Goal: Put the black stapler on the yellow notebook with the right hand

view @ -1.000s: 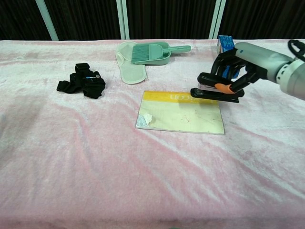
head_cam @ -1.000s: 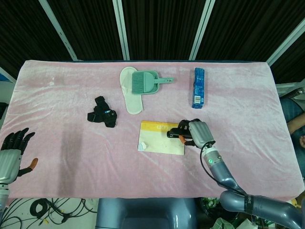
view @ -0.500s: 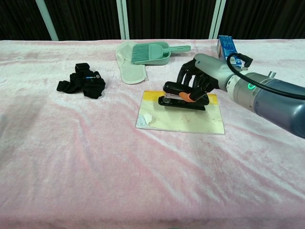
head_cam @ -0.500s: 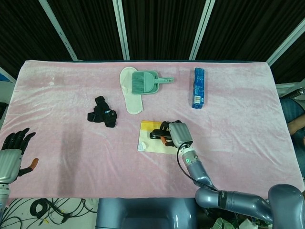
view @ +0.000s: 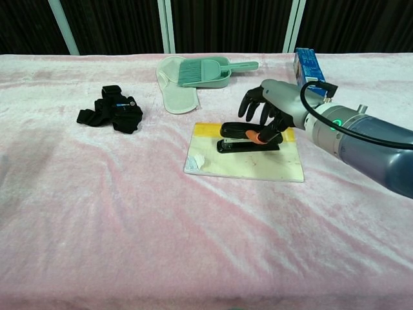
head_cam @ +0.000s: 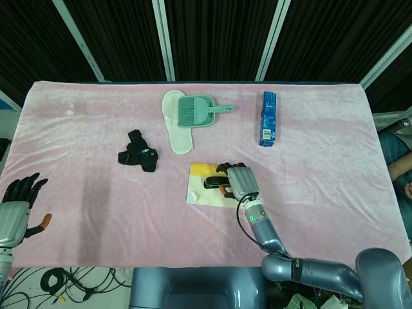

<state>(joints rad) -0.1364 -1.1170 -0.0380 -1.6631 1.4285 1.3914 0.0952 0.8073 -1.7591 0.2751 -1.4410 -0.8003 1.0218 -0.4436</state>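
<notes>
The black stapler lies flat on the yellow notebook near its yellow top band. My right hand hovers over the stapler's right end with its fingers spread and lifted off it. Only the orange thumb tip still seems to touch the stapler's side. My left hand hangs off the table's front left corner, fingers apart and holding nothing; the chest view does not show it.
A black strap bundle lies to the left. A white slipper and a green dustpan brush sit at the back, a blue box at the back right. Pink cloth covers the table.
The right hand carried the stapler leftward over the notebook, set it down flat and has spread its fingers off it. The left hand has not moved.
</notes>
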